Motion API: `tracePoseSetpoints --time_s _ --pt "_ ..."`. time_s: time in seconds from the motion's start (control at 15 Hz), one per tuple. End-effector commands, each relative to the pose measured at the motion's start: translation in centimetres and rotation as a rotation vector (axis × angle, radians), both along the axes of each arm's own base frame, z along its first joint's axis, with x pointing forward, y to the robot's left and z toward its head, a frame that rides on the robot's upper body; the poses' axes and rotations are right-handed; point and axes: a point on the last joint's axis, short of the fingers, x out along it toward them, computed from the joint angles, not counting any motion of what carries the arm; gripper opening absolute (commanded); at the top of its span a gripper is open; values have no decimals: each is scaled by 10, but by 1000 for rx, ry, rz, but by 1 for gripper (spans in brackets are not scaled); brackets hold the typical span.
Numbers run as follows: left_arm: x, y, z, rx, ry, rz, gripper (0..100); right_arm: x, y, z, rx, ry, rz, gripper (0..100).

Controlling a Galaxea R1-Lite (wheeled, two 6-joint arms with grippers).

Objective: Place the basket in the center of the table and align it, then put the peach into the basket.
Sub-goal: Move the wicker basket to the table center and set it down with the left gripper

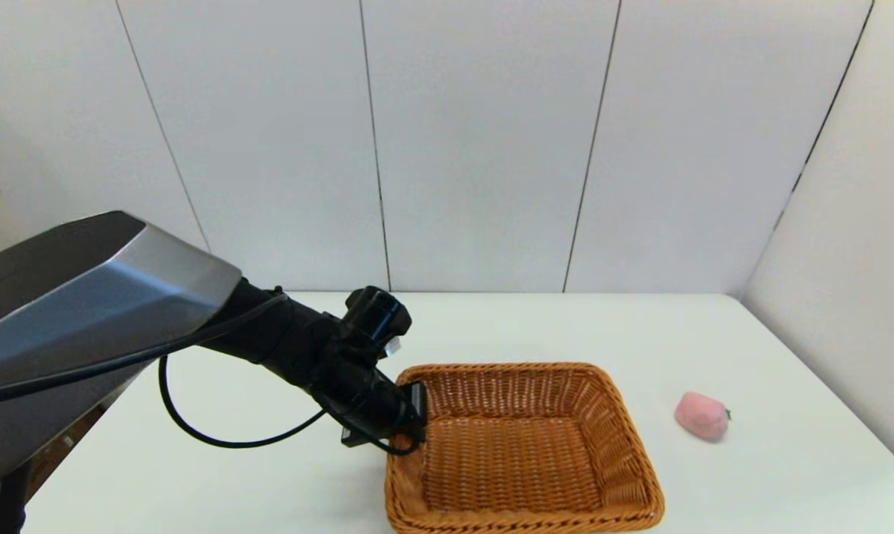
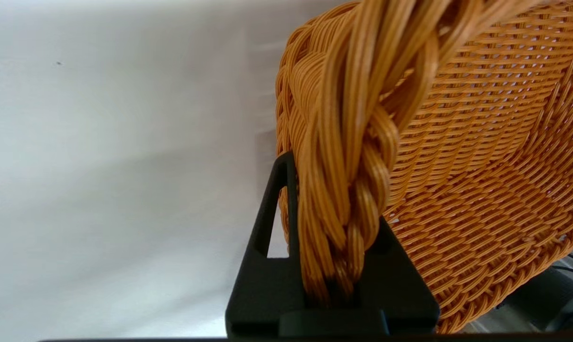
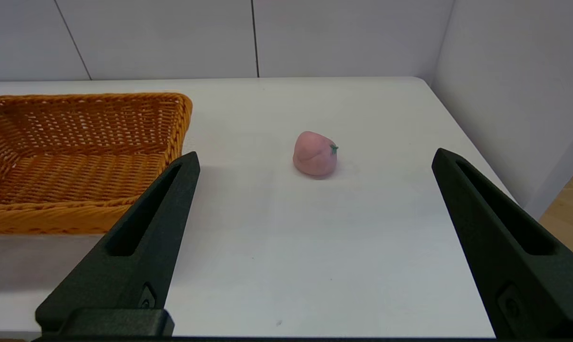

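Basket (image 1: 521, 445) in left hand (image 1: 410, 415); peach (image 1: 703, 416) outside on table (image 1: 714, 334)

My left gripper (image 2: 331, 266) is clamped on the braided rim of the basket (image 2: 481, 156) (one finger outside the wall, one inside), with the woven floor beyond and the white table (image 2: 125, 166) alongside.
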Motion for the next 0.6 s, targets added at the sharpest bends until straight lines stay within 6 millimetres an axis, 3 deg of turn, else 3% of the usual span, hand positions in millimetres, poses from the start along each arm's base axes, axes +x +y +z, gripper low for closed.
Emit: tracePoseSetpoints --time_s 0.07,0.4,0.47,0.6 --pt "-1 -1 -3 3 10 -6 0 0 0 0 0 -1 0 100" --pt "-1 -4 -6 9 15 -11 0 0 0 0 0 -1 0 100" --pt "-1 -4 -8 9 17 -11 100 0 0 0 2 1 0 100" --pt "-1 -4 -8 11 16 -10 100 0 0 0 2 1 0 100"
